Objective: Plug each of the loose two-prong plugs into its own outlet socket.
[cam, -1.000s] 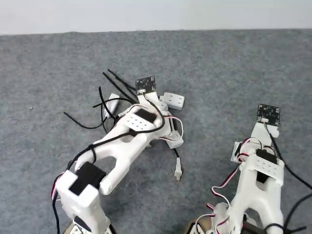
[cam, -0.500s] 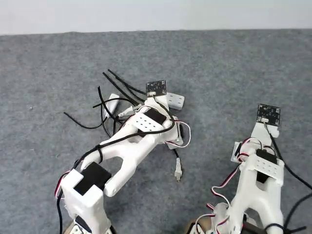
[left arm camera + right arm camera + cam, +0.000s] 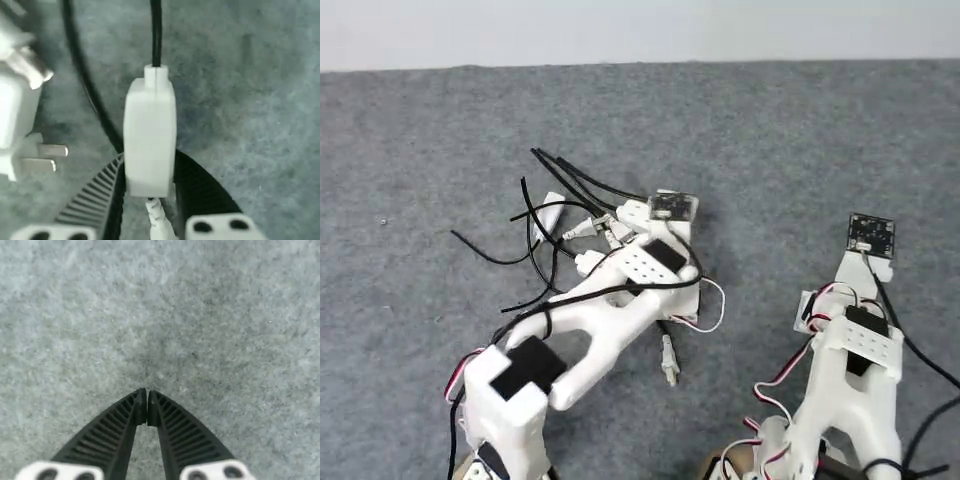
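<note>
My left gripper (image 3: 150, 159) is shut on a white outlet block, held on its edge, with a black cord (image 3: 156, 30) running out of its far end. Beside it on the carpet lies a white plug (image 3: 17, 120) with two bare prongs. From above, the left arm (image 3: 620, 290) stretches over a tangle of white plugs (image 3: 582, 232) and black cords (image 3: 535, 235). One loose two-prong plug (image 3: 668, 364) lies near the arm's right side. My right gripper (image 3: 147, 407) is shut with nothing in it, just above bare carpet.
Grey carpet (image 3: 800, 140) covers the whole table, open at the back and right. The right arm (image 3: 855, 350) stands at the front right, apart from the cords. A thin black cord (image 3: 480, 250) trails off to the left.
The left arm has swung to the right, its wrist now over the white socket block. The cords shifted with it, and the loose plug near the front slid slightly left and nearer.
</note>
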You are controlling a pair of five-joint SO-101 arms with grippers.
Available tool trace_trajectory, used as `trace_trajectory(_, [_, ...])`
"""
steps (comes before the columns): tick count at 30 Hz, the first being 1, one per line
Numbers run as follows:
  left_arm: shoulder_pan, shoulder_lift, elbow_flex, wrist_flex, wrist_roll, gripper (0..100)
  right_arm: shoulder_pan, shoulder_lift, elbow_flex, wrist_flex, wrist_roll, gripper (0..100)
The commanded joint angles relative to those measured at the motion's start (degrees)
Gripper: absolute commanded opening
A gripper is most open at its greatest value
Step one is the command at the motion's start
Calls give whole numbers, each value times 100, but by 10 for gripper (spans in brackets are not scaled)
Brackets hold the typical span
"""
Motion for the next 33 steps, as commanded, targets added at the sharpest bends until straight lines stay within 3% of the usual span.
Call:
trace_trajectory(1, [88,273,-303,352,-114,19,-66,4,-334,40,62,11])
trace_trajectory(6, [-18,387,-444,554,-211,14,-66,13,-334,13,62,11])
trace_trajectory(10, [-44,237,-435,712,-958,13,-66,57,-325,-92,62,11])
trace_trajectory(16, [-440,-1099,84,853,-1319,13,-66,57,-325,-92,62,11])
trace_trajectory(26, [-1662,-4088,2853,536,-1354,13,-154,75,-255,-242,264,9])
trace_trajectory(33, [-2119,-5301,4980,-360,-2593,13,-163,75,-246,-224,290,9])
